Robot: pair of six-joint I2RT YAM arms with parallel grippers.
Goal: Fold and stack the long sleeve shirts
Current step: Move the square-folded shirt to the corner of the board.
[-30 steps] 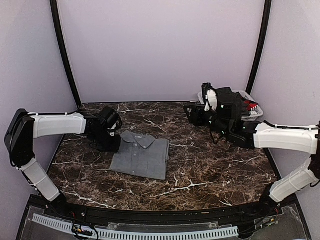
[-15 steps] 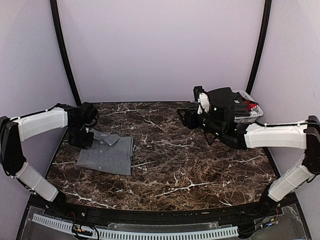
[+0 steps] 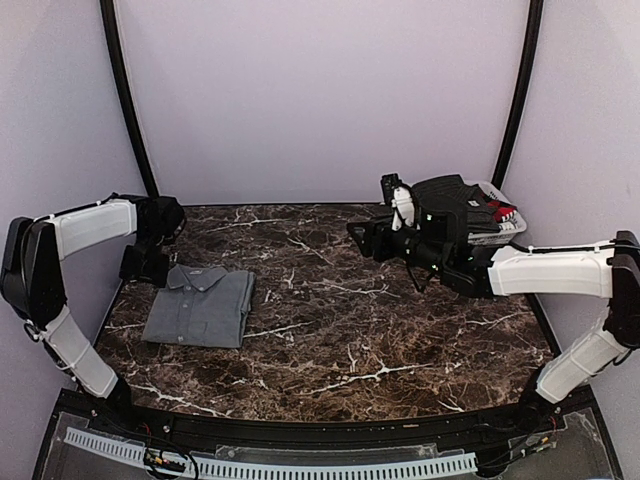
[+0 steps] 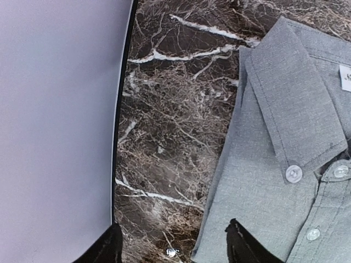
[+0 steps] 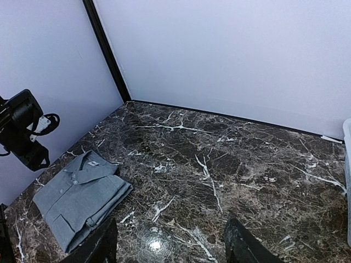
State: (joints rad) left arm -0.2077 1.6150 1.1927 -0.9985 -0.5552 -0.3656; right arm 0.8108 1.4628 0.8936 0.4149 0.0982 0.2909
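**Overhead view.** I see one grey long sleeve shirt [image 3: 200, 308] lying folded, collar toward the back wall, on the left part of the marble surface [image 3: 400, 330]. This view shows the white basket [image 3: 508, 222] at the rear right corner, behind the right arm. Dark and red fabric rises above its rim, but the arm hides part of it and I cannot count the garments.

**Left wrist view.** The left pincer [image 4: 173, 249] hangs with its fingers spread and nothing between them, over the shirt's left edge and the bare marble beside it. Only this view shows the fine detail: the collar [image 4: 296, 104] lying flat, a white neck label [image 4: 345, 78] cut off by the frame, and pale buttons [image 4: 293, 173] down the front.

**Right wrist view.** The right pincer [image 5: 175, 244] is likewise spread and empty, well apart from the shirt, over open marble. The folded shirt shows from this side as a neat rectangle near the left wall.
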